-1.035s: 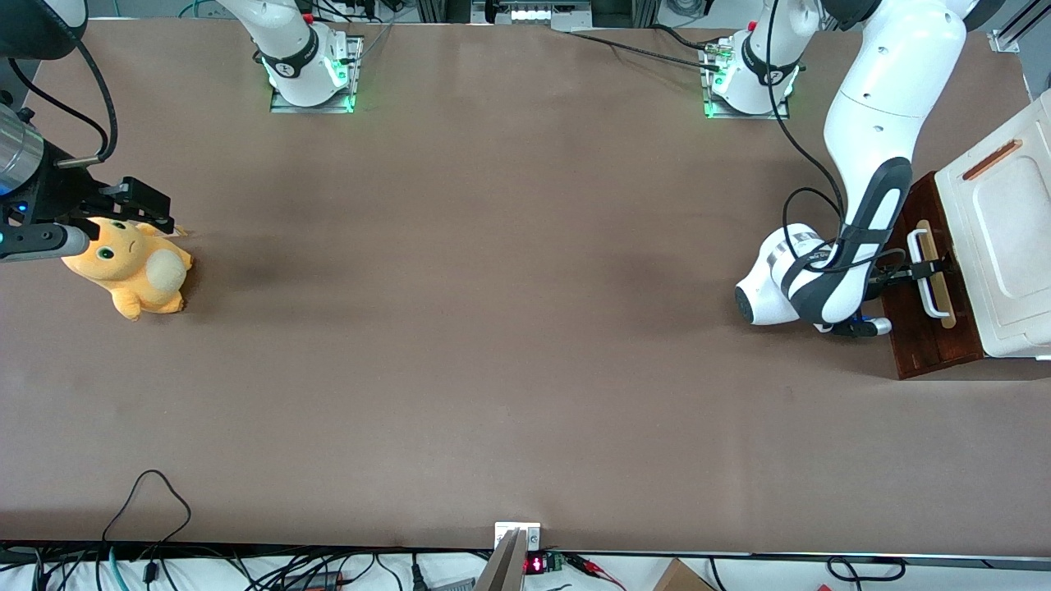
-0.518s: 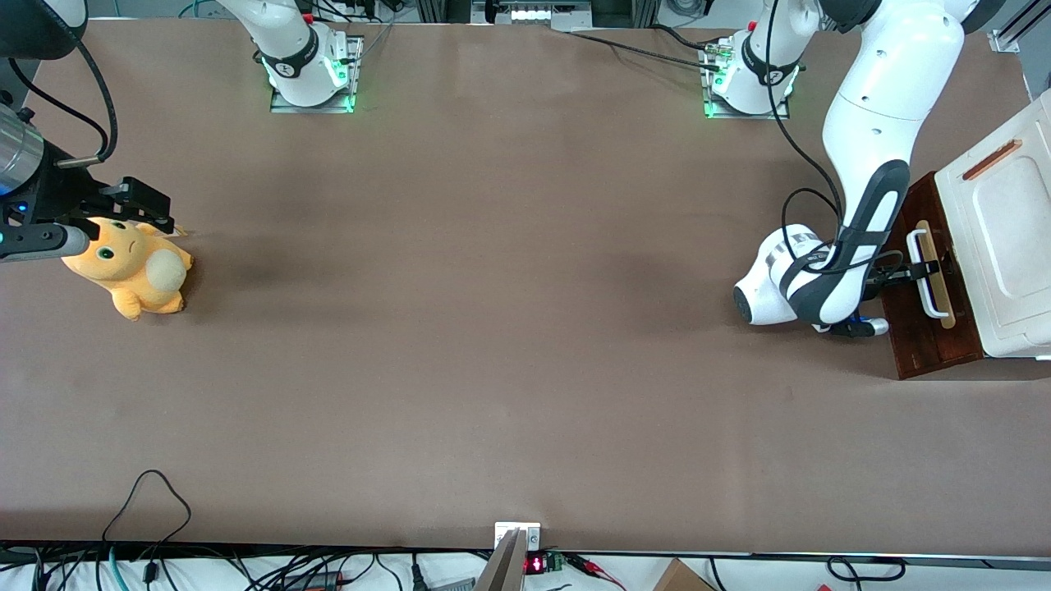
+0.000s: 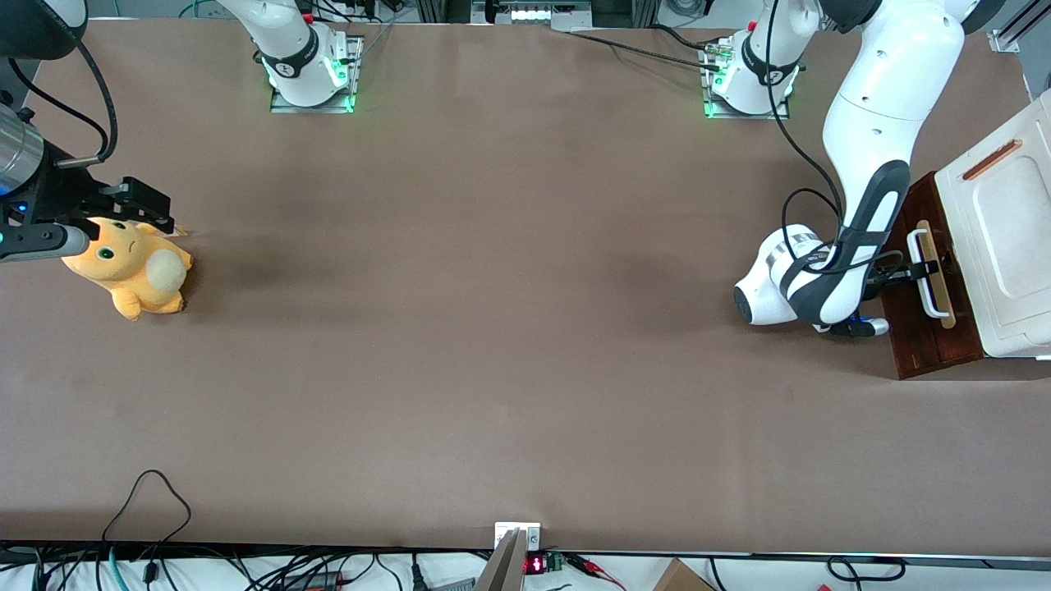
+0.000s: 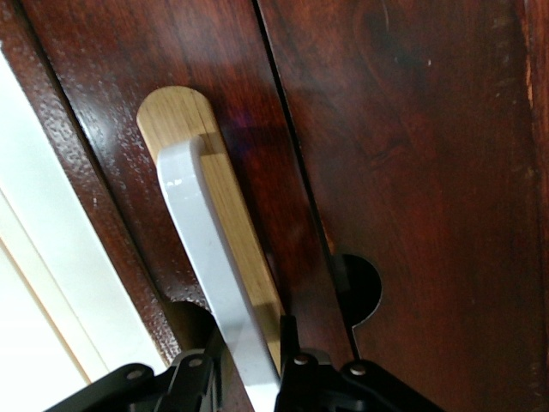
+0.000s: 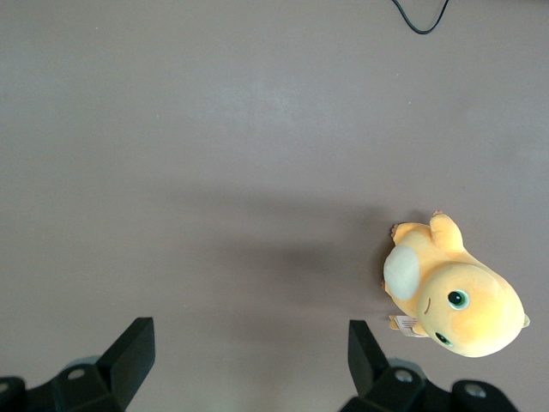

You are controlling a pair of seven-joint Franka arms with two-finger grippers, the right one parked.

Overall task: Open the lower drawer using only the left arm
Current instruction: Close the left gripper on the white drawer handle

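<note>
Right edge of the front view, about mid-height: shallow dark reddish-brown wooden lower drawer (image 3: 932, 324), shut under the white cabinet top (image 3: 1006, 246). Large white jointed left arm (image 3: 870, 131) bent down in front of it. Small black two-finger gripper (image 3: 921, 270) clamped on the white loop handle (image 3: 926, 279), fingers (image 4: 196, 378) pinching the bar on either side, seen close up from the wrist. Far over at the left edge of the front view, the right arm's black gripper over a yellow plush toy (image 3: 131, 267) on the brown table (image 3: 493, 328).
</note>
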